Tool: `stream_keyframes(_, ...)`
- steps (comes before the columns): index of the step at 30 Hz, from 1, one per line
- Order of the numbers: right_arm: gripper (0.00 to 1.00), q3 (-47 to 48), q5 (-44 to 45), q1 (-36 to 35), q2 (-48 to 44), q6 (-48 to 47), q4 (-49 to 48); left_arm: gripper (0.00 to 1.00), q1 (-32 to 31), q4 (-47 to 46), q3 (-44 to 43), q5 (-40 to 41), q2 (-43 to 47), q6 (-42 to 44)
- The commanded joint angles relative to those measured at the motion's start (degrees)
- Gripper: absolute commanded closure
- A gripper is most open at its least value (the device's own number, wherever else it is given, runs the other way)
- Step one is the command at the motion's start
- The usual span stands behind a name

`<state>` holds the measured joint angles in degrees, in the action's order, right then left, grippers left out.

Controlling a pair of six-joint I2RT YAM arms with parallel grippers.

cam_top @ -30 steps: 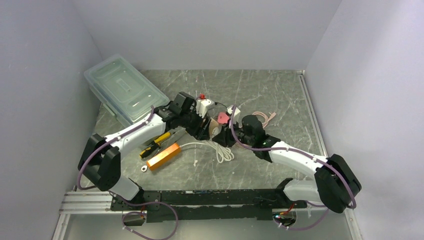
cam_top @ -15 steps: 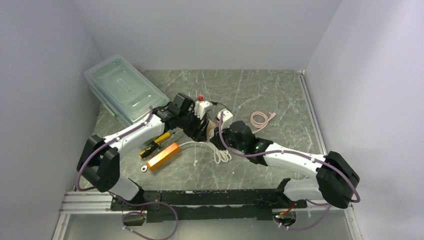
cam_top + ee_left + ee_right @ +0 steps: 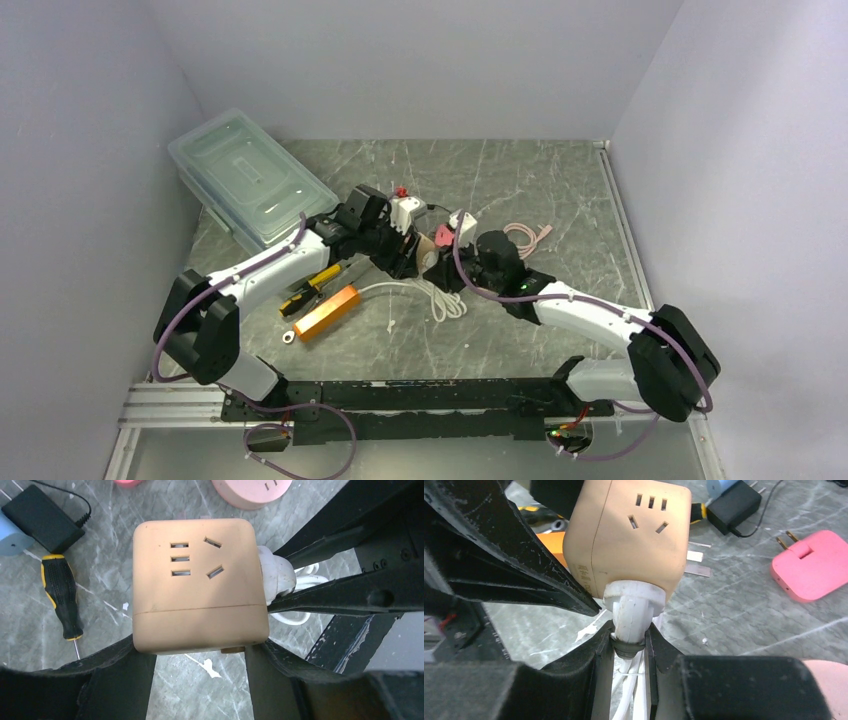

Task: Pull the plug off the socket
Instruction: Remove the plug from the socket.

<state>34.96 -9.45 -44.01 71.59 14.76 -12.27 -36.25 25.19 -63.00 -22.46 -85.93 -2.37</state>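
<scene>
Two pinches: left fingers point(image 3: 120, 680) clamp the socket point(image 3: 197, 585)'s side edges, right fingers point(image 3: 586, 675) the plug point(image 3: 631, 610), apparently seated.

one socket point(image 3: 197, 585) and one plug point(image 3: 631, 605), with one white cord point(image 3: 445, 300), looped. one clear bin point(image 3: 250, 180), one orange box point(image 3: 328, 311), two screwdrivers point(image 3: 62, 595), one black adapter point(image 3: 42, 517), one pink cable point(image 3: 522, 238) (coiled). two pink pieces: a pronged adapter point(image 3: 809, 565) and a cropped blob point(image 3: 824, 672). one blue thing point(image 3: 7, 542), mostly out of frame. two arms: left arm point(image 3: 270, 265), right arm point(image 3: 590, 310).
</scene>
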Motion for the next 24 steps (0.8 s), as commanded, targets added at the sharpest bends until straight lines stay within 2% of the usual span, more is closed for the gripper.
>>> stream_keyframes(1,1.00,-1.23,-22.81,4.90,-3.08,2.57,-8.43,1.00,1.09,-2.76,-1.81,7.22,1.65,-1.04)
stream_keyframes(5,1.00,-0.85,-26.99,5.34,-2.49,2.39,-9.14,1.00,1.10,-2.42,-1.95,7.60,1.53,-0.97)
stream_keyframes(10,1.00,-1.35,-22.10,5.00,-3.10,1.50,-8.49,0.99,1.25,-3.66,-1.76,4.05,2.05,-1.03)
stream_keyframes(14,1.00,-2.32,-20.38,4.41,-4.85,0.37,-8.73,0.59,1.66,-5.56,-1.54,-4.83,2.73,-1.49)
stream_keyframes(17,1.00,-2.35,-19.74,4.21,-5.71,-0.93,-7.76,0.38,1.86,-5.16,-2.05,-8.46,2.73,-0.52)
stream_keyframes(20,1.00,-2.02,-18.73,3.90,-6.29,-2.34,-6.14,0.29,2.10,-3.12,-3.11,-9.55,2.65,0.59)
stream_keyframes(24,1.00,-1.84,-16.90,2.50,-7.34,-4.29,-4.67,0.21,2.47,-2.86,-3.08,-11.20,2.67,0.90)
